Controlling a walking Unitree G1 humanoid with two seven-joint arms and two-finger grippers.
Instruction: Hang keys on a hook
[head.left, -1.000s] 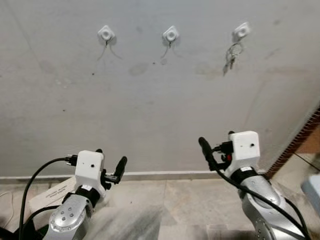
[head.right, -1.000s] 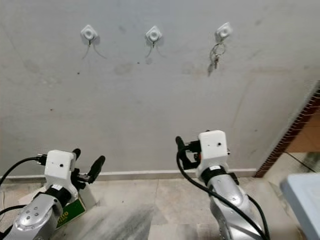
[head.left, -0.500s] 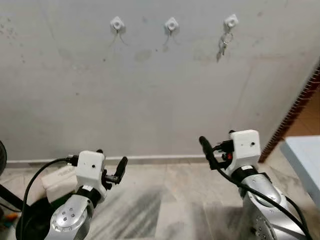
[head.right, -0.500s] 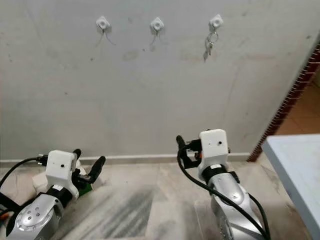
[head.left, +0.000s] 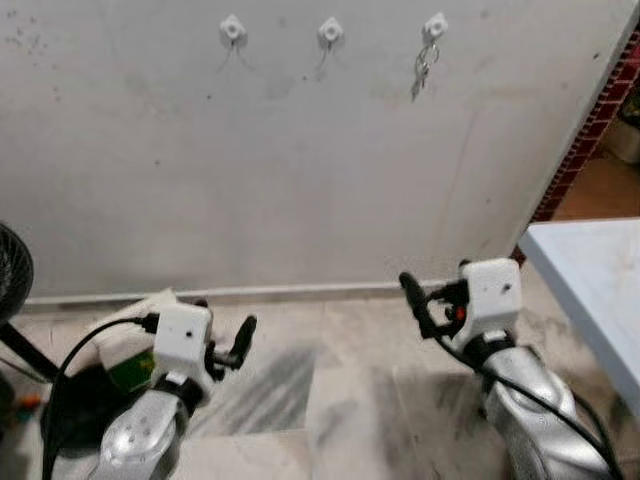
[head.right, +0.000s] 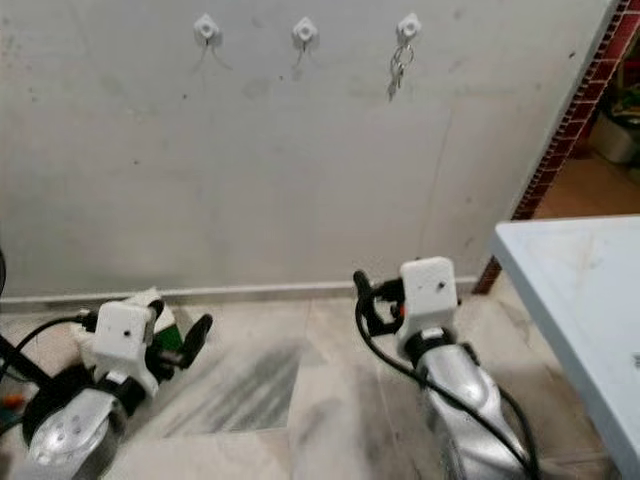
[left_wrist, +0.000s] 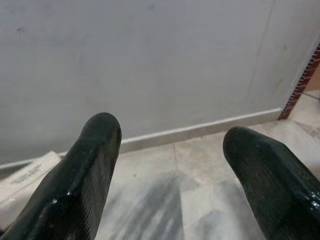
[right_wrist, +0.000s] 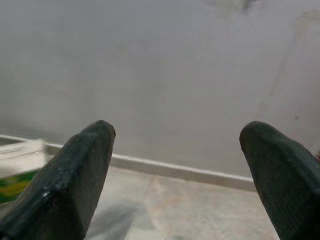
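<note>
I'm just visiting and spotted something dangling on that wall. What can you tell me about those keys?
The keys are a small metallic bunch on a ring, too small here to count. They hang from the rightmost hook of three small white hooks set in a row high on the grey wall, dangling straight down against it with a faint shadow beside them. Only that hook holds them; both grippers are low, far from them.

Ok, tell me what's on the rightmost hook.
A bunch of keys hangs by its ring from the rightmost hook on the wall. The hook's prong is too small to make out. Both grippers, left and right, are open and low.
</note>
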